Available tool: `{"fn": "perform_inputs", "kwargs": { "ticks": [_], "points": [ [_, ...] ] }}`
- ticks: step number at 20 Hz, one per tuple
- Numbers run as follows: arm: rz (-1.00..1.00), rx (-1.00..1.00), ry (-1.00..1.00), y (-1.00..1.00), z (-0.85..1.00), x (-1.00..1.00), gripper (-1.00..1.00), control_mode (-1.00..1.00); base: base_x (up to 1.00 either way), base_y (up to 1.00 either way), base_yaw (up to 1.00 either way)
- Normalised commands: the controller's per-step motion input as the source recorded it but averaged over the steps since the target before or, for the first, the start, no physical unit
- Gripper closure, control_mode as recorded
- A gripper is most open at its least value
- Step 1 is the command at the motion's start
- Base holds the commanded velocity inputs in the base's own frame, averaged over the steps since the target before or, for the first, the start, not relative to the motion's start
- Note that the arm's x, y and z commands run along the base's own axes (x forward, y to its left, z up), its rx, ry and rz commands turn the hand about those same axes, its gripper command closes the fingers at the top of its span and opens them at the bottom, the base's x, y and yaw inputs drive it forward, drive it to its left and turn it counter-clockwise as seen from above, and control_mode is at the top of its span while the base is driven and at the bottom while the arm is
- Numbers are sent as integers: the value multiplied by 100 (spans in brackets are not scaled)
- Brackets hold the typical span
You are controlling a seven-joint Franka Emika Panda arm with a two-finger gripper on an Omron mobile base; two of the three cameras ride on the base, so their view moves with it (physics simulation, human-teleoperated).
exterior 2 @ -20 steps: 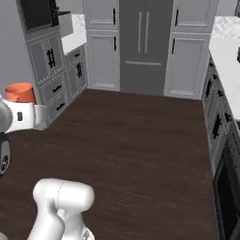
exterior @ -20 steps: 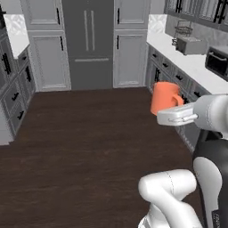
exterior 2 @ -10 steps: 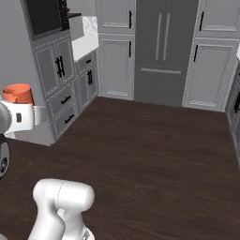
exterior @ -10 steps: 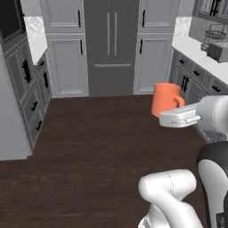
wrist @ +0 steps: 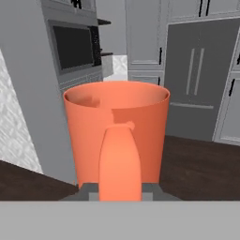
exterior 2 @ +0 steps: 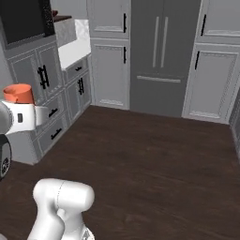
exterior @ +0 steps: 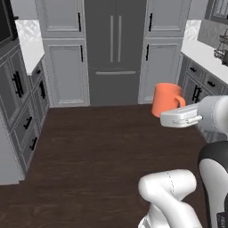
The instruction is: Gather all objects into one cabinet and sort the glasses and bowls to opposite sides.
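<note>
An orange mug point(exterior: 165, 98), one of the glasses, hangs upright in the air above the dark floor. My gripper point(exterior: 168, 116) is shut on its side handle from behind. From the right base view the same mug point(exterior 2: 18, 93) sits on top of the white hand at the far left, with the gripper point(exterior 2: 24, 107) under it. In the hand view the mug point(wrist: 117, 122) is close up, its handle point(wrist: 120, 164) pinched between the fingertips, and its inside looks empty. The cabinet and the bowls are out of view.
A tall grey fridge point(exterior: 116, 49) stands straight ahead between grey panelled doors. Grey drawers and a white counter point(exterior: 29, 49) run along the left, another counter point(exterior: 202, 51) along the right. A black wall oven point(wrist: 75, 47) is at the left. Dark wood floor point(exterior: 89, 156) lies open between them.
The whole picture has shifted: the base has turned and driven closer to the fridge, which now stands ahead. The mug stays held in the same pose.
</note>
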Motion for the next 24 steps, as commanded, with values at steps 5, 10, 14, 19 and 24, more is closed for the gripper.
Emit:
{"fn": "perform_inputs", "kwargs": {
  "ticks": [5, 10, 14, 19, 24],
  "points": [
    [0, 0, 0, 0, 0, 0, 100, 100, 100, 17, -3],
    [0, 0, 0, 0, 0, 0, 100, 100, 100, 21, -2],
    [0, 0, 0, 0, 0, 0, 100, 100, 100, 23, 0],
    [0, 0, 0, 0, 0, 0, 100, 100, 100, 38, -1],
    [0, 0, 0, 0, 0, 0, 100, 100, 100, 34, 0]
  ]
}}
